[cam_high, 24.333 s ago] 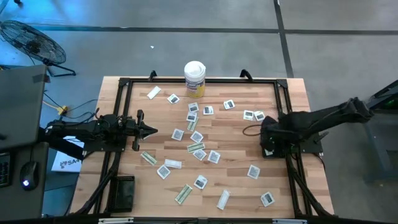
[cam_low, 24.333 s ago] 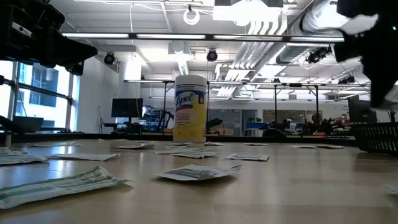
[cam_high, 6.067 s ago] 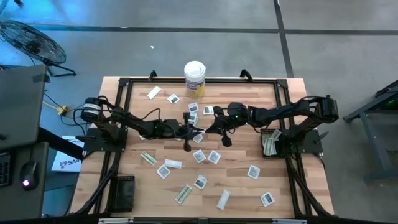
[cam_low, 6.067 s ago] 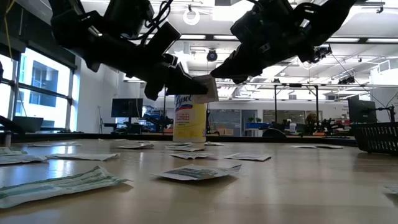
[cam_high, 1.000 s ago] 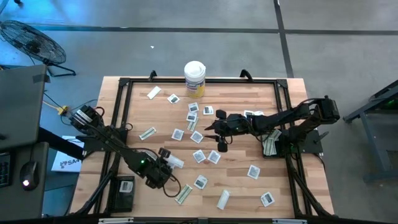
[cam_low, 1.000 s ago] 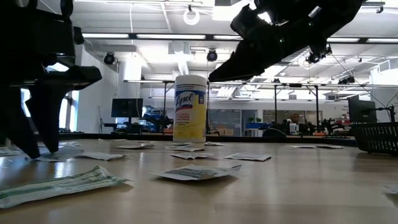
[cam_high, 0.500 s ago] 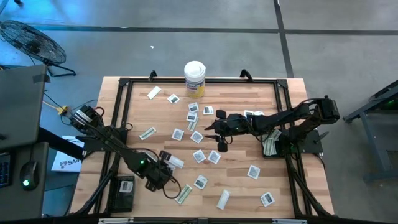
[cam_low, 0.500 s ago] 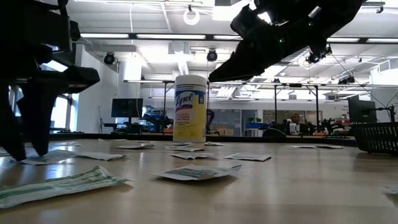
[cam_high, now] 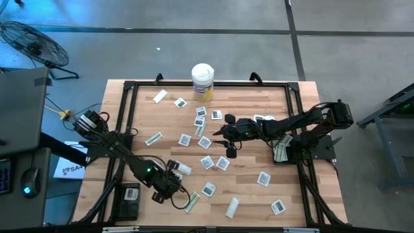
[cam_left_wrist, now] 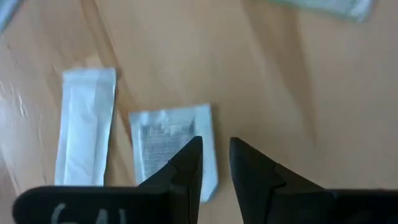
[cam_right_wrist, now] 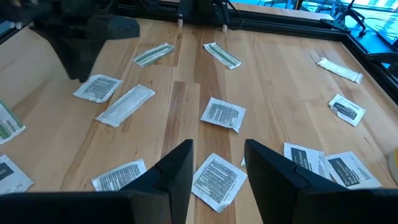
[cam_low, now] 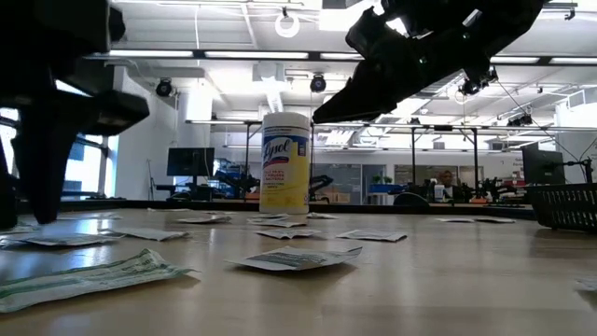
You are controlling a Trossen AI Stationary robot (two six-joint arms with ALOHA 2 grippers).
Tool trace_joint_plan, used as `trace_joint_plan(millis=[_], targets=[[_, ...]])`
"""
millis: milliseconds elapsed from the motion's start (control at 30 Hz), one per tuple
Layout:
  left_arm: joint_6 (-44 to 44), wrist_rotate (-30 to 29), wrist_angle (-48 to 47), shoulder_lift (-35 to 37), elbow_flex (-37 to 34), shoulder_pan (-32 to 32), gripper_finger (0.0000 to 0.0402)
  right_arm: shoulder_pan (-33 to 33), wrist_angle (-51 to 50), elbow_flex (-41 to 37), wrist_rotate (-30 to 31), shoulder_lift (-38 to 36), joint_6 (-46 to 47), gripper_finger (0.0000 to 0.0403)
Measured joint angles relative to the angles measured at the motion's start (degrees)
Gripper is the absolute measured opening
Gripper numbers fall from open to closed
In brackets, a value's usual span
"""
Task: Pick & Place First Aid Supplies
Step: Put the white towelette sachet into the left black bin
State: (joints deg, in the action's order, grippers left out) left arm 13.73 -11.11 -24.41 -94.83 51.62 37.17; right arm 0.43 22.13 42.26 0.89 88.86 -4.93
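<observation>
Low over the wooden table (cam_high: 252,188), the left gripper (cam_left_wrist: 214,163) hangs with fingers narrowly parted above a square white printed sachet (cam_left_wrist: 174,146), nothing gripped. Nearer the white canister with the yellow label (cam_high: 202,82), the right gripper (cam_high: 223,136) hovers partly open above scattered packets.

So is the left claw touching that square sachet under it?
Cannot tell: the left wrist view shows the left claw overlapping the square sachet, but not contact.

Small flat white and pale-green first aid packets (cam_high: 223,162) lie scattered, flat, on the wood tabletop.
Densest around centre; strays toward 11, 5 and 6 o'clock; several lie in a bin at 3 o'clock.
</observation>
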Motion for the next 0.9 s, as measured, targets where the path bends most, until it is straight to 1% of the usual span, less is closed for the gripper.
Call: trace_joint_plan(millis=[267,500,600,733,900], targets=[[0.0,-0.8,0.3,-2.3,0.1,0.0,0.0076,0.0,0.0,0.0,0.0,0.0,0.0,0.0138],[0.2,-3.0,-0.1,-2.4,0.1,0.1,0.0074,0.0,0.0,0.0,0.0,0.0,0.0,0.0138],[1.5,-3.1,-0.5,-2.4,0.1,0.0,0.0054,0.0,0.0,0.0,0.0,0.0,0.0,0.0138],[1.6,-3.8,-0.8,-2.5,0.1,0.0,0.0011,0.0,0.0,0.0,0.0,0.0,0.0,0.0138],[1.8,-5.3,-1.0,-3.3,0.1,0.0,0.0007,0.0,0.0,0.0,-0.2,0.0,0.3,0.0138]])
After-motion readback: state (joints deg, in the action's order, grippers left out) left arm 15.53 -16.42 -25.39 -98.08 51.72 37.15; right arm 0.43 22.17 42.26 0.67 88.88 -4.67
